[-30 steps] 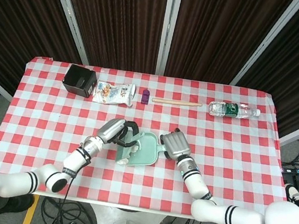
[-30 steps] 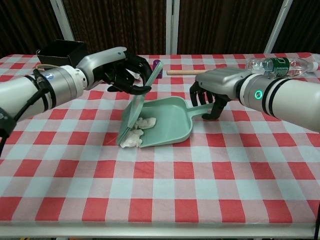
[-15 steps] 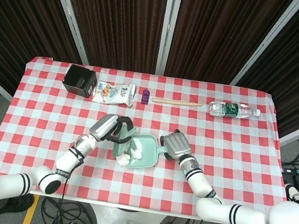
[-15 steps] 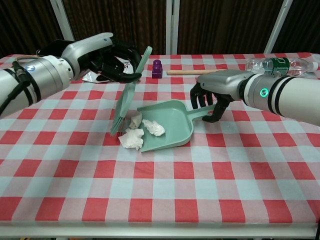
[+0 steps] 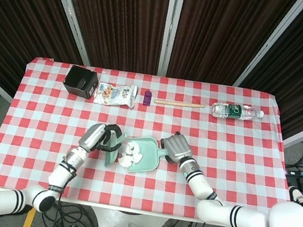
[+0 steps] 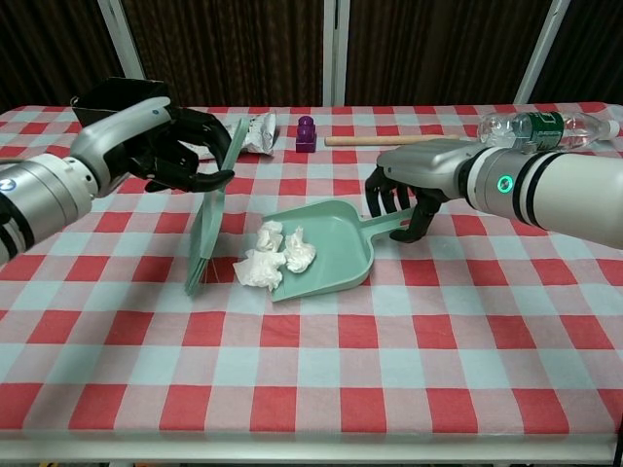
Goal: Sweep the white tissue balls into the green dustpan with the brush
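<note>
The green dustpan lies mid-table with its mouth to the left. My right hand grips its handle. Two white tissue balls sit inside the pan near the mouth, and a third tissue ball straddles the lip, partly on the cloth. In the head view the tissue balls show as one white clump. My left hand holds the green brush nearly upright. Its bristles hang just left of the pan's mouth, apart from the balls.
Along the far edge stand a black box, a snack bag, a purple block, a wooden stick and a water bottle. Red-and-white checked cloth covers the table.
My left hand has drawn the brush leftward, out of the pan's mouth. The tissue balls have stayed near the pan's mouth. The dustpan has turned slightly in my right hand.
</note>
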`<action>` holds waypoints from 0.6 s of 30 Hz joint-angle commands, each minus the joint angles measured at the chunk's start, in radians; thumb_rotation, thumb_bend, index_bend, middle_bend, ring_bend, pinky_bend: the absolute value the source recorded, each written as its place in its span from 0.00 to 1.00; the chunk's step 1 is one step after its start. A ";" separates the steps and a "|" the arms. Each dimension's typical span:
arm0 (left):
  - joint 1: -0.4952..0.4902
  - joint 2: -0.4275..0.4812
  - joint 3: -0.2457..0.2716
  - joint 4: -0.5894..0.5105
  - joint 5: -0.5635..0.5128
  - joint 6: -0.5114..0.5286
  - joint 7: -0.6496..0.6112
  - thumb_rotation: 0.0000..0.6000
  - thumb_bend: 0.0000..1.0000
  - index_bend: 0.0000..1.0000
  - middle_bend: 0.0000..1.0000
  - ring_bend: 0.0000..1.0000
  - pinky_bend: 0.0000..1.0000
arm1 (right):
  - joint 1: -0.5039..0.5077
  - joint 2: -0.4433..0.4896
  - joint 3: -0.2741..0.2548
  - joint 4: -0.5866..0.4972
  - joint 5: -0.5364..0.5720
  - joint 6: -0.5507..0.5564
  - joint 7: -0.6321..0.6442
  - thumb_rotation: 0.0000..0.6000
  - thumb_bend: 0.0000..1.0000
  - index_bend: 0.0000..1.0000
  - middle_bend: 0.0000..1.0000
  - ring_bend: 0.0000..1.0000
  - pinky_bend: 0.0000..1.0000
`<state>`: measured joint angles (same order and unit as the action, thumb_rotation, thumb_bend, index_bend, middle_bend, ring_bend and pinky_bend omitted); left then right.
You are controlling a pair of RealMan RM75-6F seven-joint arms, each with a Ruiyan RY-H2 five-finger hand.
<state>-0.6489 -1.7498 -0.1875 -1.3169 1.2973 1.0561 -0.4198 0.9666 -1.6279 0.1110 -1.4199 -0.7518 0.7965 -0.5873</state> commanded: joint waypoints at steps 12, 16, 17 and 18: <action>-0.081 -0.175 -0.054 0.162 0.058 0.005 -0.034 1.00 0.50 0.57 0.57 0.77 0.91 | 0.011 -0.002 0.003 -0.009 0.023 -0.009 0.032 1.00 0.40 0.72 0.62 0.40 0.20; -0.101 -0.196 -0.072 0.178 0.057 -0.006 -0.051 1.00 0.50 0.57 0.57 0.77 0.91 | 0.009 -0.005 0.006 -0.007 0.027 -0.014 0.054 1.00 0.40 0.72 0.62 0.40 0.20; -0.106 -0.200 -0.077 0.180 0.056 -0.009 -0.055 1.00 0.50 0.56 0.57 0.77 0.91 | 0.008 -0.006 0.008 -0.006 0.028 -0.017 0.062 1.00 0.40 0.72 0.62 0.40 0.20; -0.113 -0.204 -0.082 0.182 0.056 -0.013 -0.057 1.00 0.50 0.56 0.57 0.77 0.91 | 0.007 -0.007 0.011 -0.005 0.029 -0.021 0.073 1.00 0.40 0.72 0.62 0.40 0.20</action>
<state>-0.7566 -1.9502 -0.2651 -1.1377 1.3540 1.0466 -0.4737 0.9749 -1.6334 0.1192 -1.4264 -0.7245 0.7791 -0.5217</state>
